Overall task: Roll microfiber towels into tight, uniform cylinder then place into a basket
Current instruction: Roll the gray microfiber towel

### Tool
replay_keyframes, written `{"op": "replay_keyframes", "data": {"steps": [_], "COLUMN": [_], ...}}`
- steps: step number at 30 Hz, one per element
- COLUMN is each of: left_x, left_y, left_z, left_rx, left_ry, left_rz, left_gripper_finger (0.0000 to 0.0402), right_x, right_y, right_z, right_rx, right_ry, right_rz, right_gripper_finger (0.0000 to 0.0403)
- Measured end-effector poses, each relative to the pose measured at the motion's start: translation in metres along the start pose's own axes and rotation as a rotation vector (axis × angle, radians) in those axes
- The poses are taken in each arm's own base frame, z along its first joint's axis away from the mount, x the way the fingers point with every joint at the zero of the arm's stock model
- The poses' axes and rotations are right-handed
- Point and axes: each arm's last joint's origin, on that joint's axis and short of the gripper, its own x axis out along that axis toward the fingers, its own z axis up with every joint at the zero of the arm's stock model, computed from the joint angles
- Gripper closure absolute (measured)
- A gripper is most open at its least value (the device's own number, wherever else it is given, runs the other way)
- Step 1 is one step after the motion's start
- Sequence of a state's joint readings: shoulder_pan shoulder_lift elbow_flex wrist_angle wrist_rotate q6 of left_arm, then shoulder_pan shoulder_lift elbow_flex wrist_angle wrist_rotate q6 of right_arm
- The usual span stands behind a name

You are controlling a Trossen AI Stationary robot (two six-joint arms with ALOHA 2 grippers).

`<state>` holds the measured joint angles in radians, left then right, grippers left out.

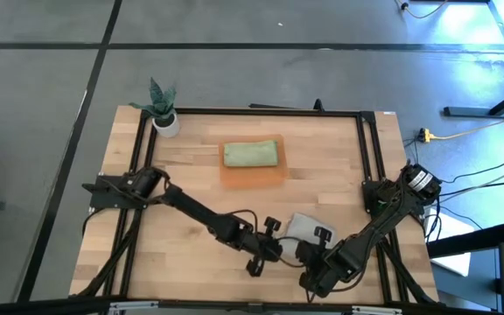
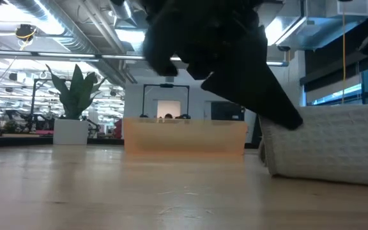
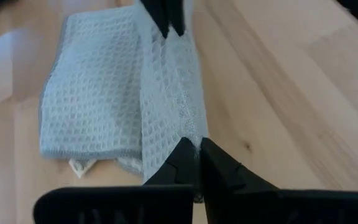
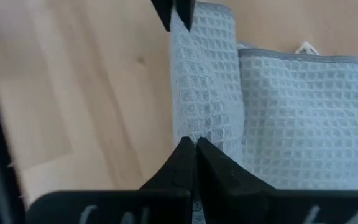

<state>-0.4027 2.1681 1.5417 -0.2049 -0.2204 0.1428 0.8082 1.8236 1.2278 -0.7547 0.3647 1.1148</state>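
Pinching the same raised fold at opposite ends, we see the left gripper (image 3: 196,149) and right gripper (image 4: 194,148) both clamped on the grey towel (image 1: 306,229), its long axis running between them. It lies near the table's front edge, well apart from the orange basket (image 1: 252,175), which holds a green roll (image 1: 250,155). The weave is soft waffle.

We see a wooden table (image 1: 191,175): orange basket (image 1: 252,176) mid-table toward the far edge, potted plant (image 1: 163,111) at the far-left corner, grey towel (image 1: 302,227) near the front edge.
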Motion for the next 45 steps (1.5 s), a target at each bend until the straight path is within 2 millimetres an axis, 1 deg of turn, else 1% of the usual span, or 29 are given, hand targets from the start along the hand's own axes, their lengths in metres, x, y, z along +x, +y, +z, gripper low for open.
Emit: {"op": "replay_keyframes", "data": {"steps": [3,8,19,24,32,35,41,45], "left_x": [0.002,0.005,0.008,0.008,0.011,0.019,0.037,0.04], "left_y": [0.009,0.022,0.044,0.047,0.061,0.066,0.069,0.075], "left_z": [0.001,0.002,0.003,0.006,0.003,-0.002,-0.011,-0.013], "left_rx": [-0.053,-0.053,-0.1,-0.102,-0.122,-0.133,-0.144,-0.13], "left_ry": [-0.024,-0.055,-0.101,-0.135,-0.14,-0.143,-0.153,-0.147], "left_rz": [0.015,0.037,0.08,0.083,0.08,0.091,0.11,0.147], "left_gripper_finger": [0.0401,0.0401,0.0401,0.0401,0.0401,0.0401,0.0401,0.0401], "right_x": [0.0,-0.001,-0.004,0.002,0.008,0.01,0.015,0.025], "right_y": [-0.004,-0.013,-0.025,-0.028,-0.034,-0.037,-0.042,-0.05], "right_z": [-0.002,-0.006,-0.01,-0.014,-0.02,-0.022,-0.027,-0.034], "right_rx": [0.049,0.127,0.177,0.185,0.218,0.213,0.207,0.205], "right_ry": [0.011,0.019,-0.002,0.002,0.017,0.03,0.043,0.028], "right_rz": [-0.046,-0.142,-0.274,-0.278,-0.298,-0.313,-0.327,-0.343], "right_gripper_finger": [0.0394,0.0394,0.0394,0.0394,0.0394,0.0394,0.0394,0.0394]}}
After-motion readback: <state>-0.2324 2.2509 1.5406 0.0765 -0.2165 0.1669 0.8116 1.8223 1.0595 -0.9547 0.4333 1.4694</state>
